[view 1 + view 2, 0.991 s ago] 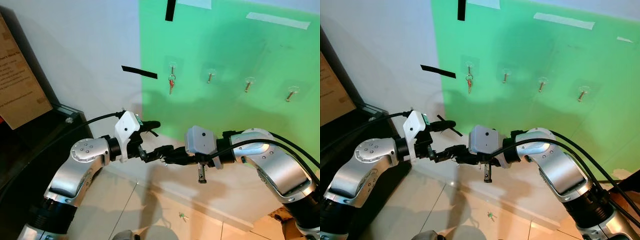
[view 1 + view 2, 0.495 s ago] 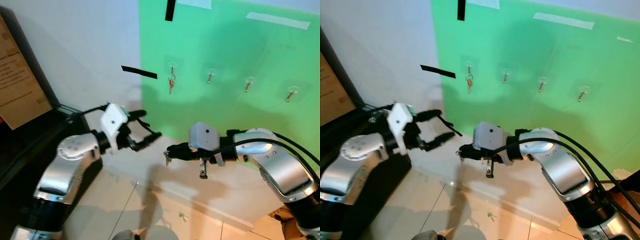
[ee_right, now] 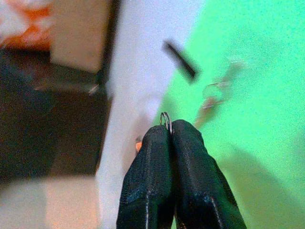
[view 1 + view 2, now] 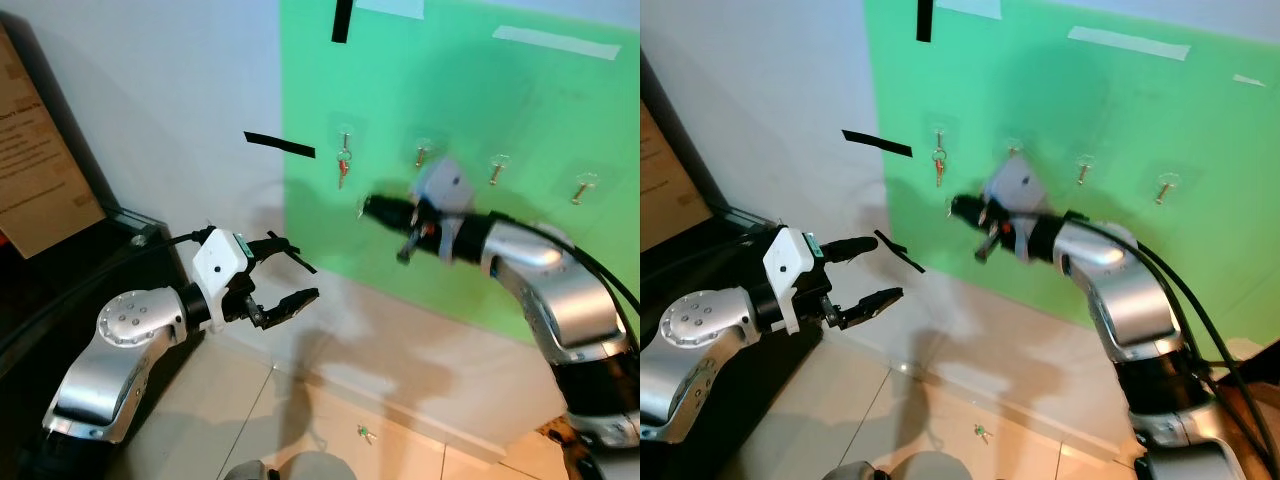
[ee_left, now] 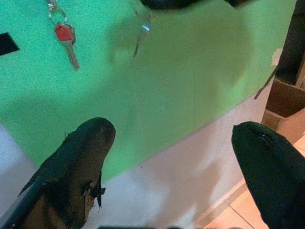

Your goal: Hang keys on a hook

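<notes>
Raised before the green wall panel, the right gripper was seen pinched on a small silver key ring, near the row of small clear wall hooks; one hook already carried a red-headed key. Lower down, the left gripper was held spread and empty. From the left wrist, that red-headed key was shown hanging above both parted fingers. From the right wrist, only the ring's thin arc was left proud of the closed fingertips. The ring was judged light, stiff and slippery, best gripped at one edge so its opening stays free.
</notes>
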You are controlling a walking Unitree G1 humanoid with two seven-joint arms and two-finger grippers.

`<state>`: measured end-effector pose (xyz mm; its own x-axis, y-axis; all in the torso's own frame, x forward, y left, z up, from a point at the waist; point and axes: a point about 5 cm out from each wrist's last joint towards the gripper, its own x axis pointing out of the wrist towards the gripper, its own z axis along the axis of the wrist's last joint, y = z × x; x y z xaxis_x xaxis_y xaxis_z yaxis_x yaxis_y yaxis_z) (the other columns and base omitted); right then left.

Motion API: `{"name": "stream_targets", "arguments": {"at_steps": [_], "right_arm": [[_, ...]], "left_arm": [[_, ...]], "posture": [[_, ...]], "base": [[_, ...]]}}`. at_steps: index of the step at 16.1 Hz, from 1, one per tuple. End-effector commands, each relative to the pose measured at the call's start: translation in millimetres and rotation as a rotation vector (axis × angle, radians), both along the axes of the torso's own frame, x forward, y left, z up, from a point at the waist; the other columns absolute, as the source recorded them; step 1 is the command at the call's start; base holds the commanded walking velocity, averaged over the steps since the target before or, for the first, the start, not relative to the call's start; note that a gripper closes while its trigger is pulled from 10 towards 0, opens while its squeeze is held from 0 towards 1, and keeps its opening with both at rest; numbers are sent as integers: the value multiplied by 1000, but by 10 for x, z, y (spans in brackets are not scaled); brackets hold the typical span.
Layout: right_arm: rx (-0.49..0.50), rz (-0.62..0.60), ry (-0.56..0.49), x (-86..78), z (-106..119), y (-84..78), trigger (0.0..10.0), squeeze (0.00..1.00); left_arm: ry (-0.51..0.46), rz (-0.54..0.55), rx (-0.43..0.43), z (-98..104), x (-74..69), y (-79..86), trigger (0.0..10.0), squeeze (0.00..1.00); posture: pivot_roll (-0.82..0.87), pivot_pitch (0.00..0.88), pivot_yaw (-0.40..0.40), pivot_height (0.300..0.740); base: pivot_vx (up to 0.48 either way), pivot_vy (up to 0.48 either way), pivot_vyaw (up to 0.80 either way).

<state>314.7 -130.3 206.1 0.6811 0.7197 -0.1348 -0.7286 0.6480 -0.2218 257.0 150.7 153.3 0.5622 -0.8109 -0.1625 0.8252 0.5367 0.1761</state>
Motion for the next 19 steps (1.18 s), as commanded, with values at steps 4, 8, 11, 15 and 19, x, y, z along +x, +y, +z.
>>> {"name": "stream_targets", "arguments": {"at_steps": [4,8,11,15,19], "right_arm": [[115,-107,9,108,138,-81,10000,0],[138,-197,76,159,135,-147,10000,0],[159,-217,127,142,123,-182,10000,0],[194,-186,171,39,120,-202,10000,0],[242,-203,179,40,170,-239,10000,0]], "left_arm": [[-10,10,3,15,-20,-25,10000,86],[1,19,10,7,-31,-20,10000,86],[3,15,14,1,-41,-27,10000,90],[12,11,13,-10,-60,-39,10000,90],[14,6,18,-19,-66,-42,10000,90]], "posture": [[-29,0,-3,740],[-32,0,0,740],[-32,0,-1,740],[-35,0,-1,740],[-34,0,-1,740]], "base": [[0,0,0],[0,0,0],[0,0,0],[0,0,0],[0,0,0]]}}
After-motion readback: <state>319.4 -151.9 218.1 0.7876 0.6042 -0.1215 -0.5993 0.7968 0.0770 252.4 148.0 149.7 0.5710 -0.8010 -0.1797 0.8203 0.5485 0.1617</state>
